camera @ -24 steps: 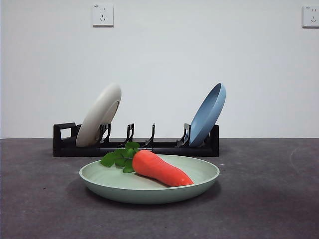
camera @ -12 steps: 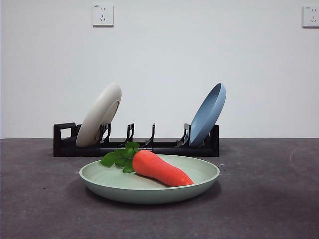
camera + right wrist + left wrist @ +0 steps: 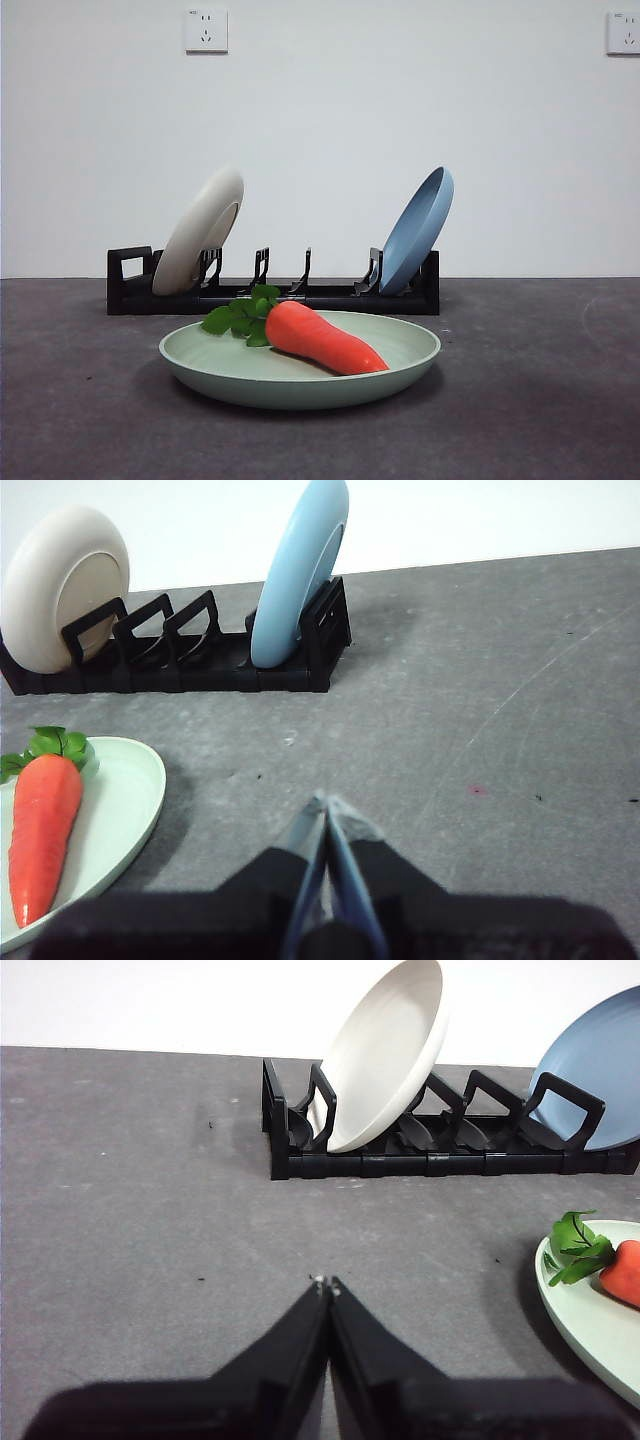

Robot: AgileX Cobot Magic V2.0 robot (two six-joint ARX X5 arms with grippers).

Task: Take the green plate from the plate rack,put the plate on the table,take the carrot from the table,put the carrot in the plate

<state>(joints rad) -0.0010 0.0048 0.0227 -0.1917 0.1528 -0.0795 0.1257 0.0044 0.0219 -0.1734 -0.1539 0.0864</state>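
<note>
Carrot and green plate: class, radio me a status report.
Left gripper shut, right gripper shut, both empty. Carrot lying in green plate on table. Nothing in the way.

sage-green plate (image 3: pixel 200 362), orange carrot (image 3: pixel 322 338), black rack (image 3: pixel 330 297)

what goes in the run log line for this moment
carrot lying in green plate | plate on table before plate rack | left pincer shut | right pincer shut
</note>
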